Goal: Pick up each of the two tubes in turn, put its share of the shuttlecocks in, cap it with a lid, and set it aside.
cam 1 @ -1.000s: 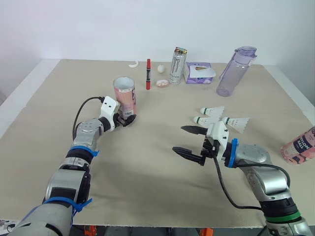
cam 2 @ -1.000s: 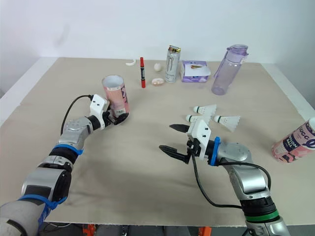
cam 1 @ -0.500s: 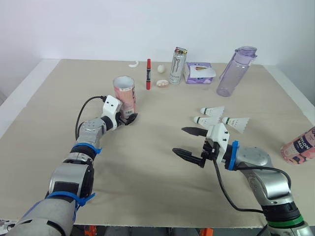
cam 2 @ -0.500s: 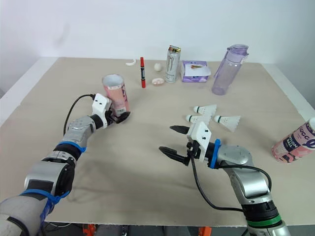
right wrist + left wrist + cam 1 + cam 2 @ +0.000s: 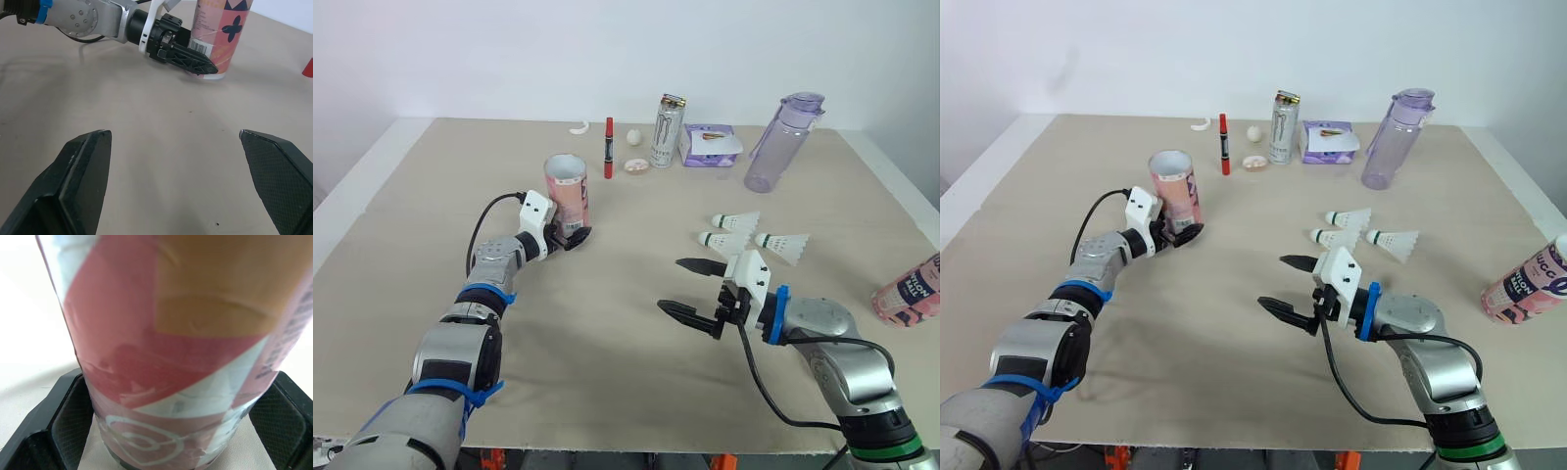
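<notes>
1. Pink-and-white patterned cardboard tube (image 5: 567,188): upright, top open, left of centre on table (image 5: 607,323), clasped at its base by left end effector (image 5: 572,233).
2. Second pink patterned tube (image 5: 911,288): standing upright at the table's right edge.
3. Three white feathered shuttlecocks (image 5: 744,233): on their sides, clustered right of centre.

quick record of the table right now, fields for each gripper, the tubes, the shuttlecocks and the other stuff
left gripper: shut on the base of the upright tube, which stands on the table with no lid on
right gripper: open, holding nothing, above the table near the shuttlecocks
shuttlecocks: three, lying together on the table
second tube: standing at the table's right edge
far edge: can, purple bottle, red marker
</notes>
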### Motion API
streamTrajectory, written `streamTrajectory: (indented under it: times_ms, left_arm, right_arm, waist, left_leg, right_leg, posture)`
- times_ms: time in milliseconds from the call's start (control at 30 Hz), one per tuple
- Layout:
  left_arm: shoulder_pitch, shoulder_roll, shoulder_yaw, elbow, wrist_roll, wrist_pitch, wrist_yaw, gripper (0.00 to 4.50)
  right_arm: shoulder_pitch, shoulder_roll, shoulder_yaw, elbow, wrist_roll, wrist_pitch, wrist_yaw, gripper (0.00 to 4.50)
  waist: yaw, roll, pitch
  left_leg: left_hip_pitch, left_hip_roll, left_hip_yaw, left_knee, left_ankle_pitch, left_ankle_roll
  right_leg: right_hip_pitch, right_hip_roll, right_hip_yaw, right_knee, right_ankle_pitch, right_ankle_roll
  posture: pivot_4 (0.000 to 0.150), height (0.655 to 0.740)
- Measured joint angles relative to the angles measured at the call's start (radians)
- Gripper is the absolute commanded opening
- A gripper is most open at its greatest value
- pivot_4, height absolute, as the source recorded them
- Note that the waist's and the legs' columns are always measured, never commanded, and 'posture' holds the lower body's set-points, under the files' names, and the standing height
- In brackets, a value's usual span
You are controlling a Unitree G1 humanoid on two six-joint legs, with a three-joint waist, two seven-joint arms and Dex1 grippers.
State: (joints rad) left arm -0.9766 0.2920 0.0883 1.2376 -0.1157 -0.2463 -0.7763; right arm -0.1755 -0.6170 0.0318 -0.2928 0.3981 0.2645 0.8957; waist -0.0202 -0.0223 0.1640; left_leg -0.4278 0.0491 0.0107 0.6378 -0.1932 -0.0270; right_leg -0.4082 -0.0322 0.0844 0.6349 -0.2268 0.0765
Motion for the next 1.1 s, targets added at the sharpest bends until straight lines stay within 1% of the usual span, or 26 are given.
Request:
streamTrajectory:
  times_ms: [200,233,267,1100]
  left_arm:
    - [0.000,0.000,-0.001,0.000,0.008,-0.021,0.000,4.50]
    - [0.000,0.000,-0.001,0.000,0.009,-0.023,0.000,4.09]
    - [0.000,0.000,-0.001,0.000,0.010,-0.024,-0.001,3.97]
    - [0.000,0.001,0.000,0.001,0.027,-0.042,-0.017,3.97]
  right_arm:
    - [0.002,0.000,0.000,-0.014,0.001,0.001,-0.005,4.48]
    - [0.002,0.000,0.000,-0.018,0.001,0.002,-0.006,4.50]
    - [0.002,0.000,0.000,-0.020,0.001,0.002,-0.006,4.50]
    - [0.004,0.004,0.000,-0.021,0.008,0.011,-0.004,4.50]
  waist:
    - [0.000,0.000,0.000]
    - [0.000,0.000,0.000]
    - [0.000,0.000,0.000]
    - [0.000,0.000,0.000]
  left_leg:
    - [0.000,0.000,0.000,0.000,0.000,0.000]
    - [0.000,0.000,0.000,0.000,0.000,0.000]
    - [0.000,0.000,0.000,0.000,0.000,0.000]
    - [0.000,0.000,0.000,0.001,0.000,0.000]
  right_leg:
    - [0.000,0.000,0.000,0.000,0.000,0.000]
    - [0.000,0.000,0.000,0.000,0.000,0.000]
    - [0.000,0.000,0.000,0.000,0.000,0.000]
    - [0.000,0.000,0.000,0.001,0.000,0.000]
  posture:
    - [0.150,0.7400]
    - [0.150,0.7400]
    - [0.150,0.7400]
    - [0.150,0.7400]
